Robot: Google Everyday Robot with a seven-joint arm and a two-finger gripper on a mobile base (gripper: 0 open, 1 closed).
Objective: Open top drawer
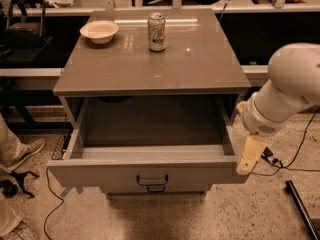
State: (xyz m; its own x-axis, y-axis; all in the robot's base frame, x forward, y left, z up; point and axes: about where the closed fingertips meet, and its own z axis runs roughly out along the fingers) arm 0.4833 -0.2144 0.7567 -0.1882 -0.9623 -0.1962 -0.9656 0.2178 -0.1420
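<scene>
We see the top drawer [100, 173] pulled far out of the grey cabinet [150, 66], toward the camera. Its front is a wide flat panel with a matte grey surface, and a small dark bar handle [152, 180] sits low in the middle of it. The inside is a deep grey box with plain smooth walls. Just under this front, a second similar handle [156, 188] shows on a lower drawer.

The gripper [248, 156] is a cream-coloured piece that hangs from the white, rounded arm [290, 89]. It is at the right end of the drawer front, close to the corner or touching it, not at the handle. We cannot tell if it is wide or narrow, and we see nothing held in it.

On the smooth, slightly shiny cabinet top stand a shallow cream bowl [99, 31] at the back left and an upright drink can [157, 32] near the back middle, well apart from each other. The floor [200, 219] is speckled stone. A dark cable [295, 154] lies on it at the right, and a person's shoe [22, 151] is at the left edge.
</scene>
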